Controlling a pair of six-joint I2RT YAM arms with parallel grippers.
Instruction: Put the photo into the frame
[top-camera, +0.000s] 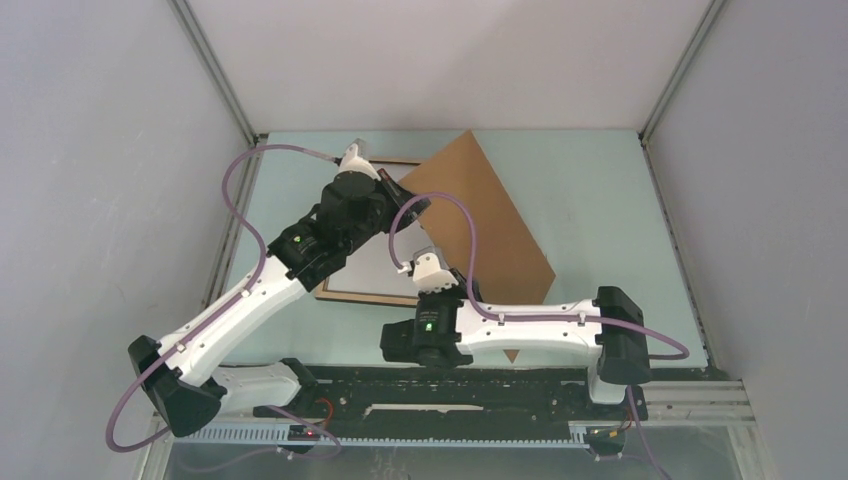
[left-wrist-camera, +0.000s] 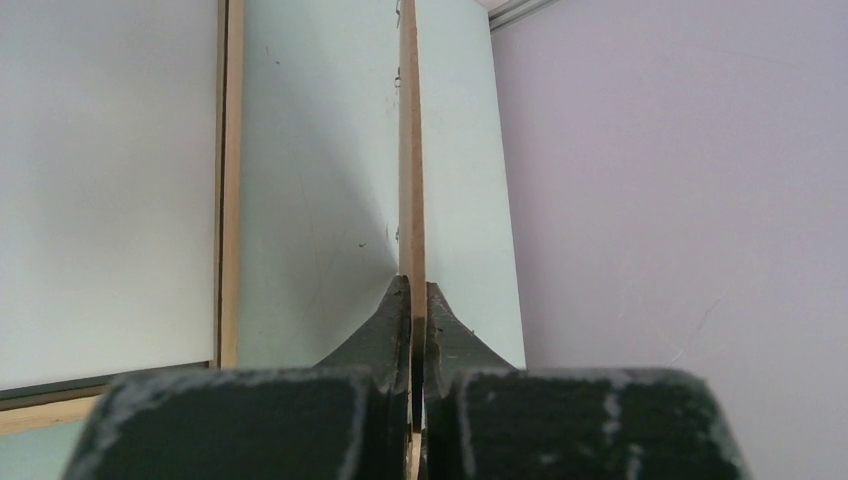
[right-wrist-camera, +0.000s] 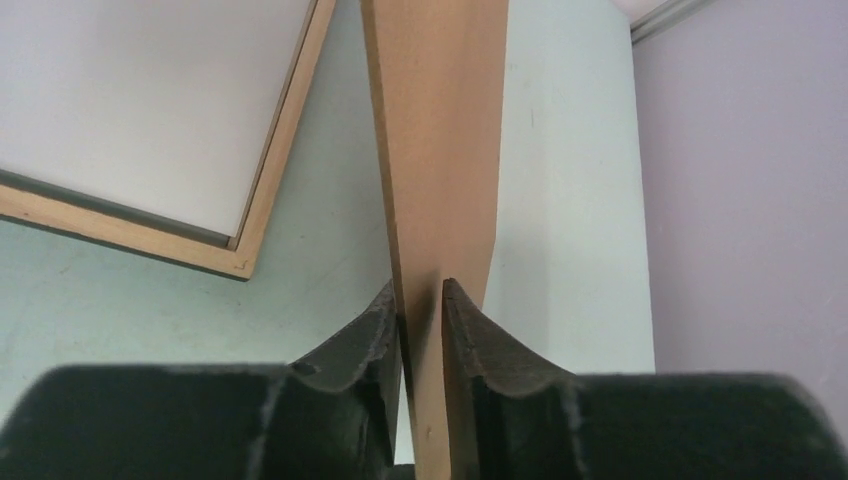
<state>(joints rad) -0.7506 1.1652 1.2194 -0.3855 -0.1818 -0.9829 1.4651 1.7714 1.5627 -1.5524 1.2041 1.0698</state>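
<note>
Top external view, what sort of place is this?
Probably a lab robot cell: a pale green table boxed in by plain grey panels, two arms on a rail at its near edge, one holding a brown board, the other closing on it.

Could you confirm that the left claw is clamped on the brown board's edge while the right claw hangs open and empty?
Not quite: the right wrist view shows the right claw closing on the brown board, not open and empty. The left claw is clamped on its edge, as you said.

Left pincer (left-wrist-camera: 417, 286) tight on the backing board (right-wrist-camera: 440, 150), right pincer — still closing on it
</note>
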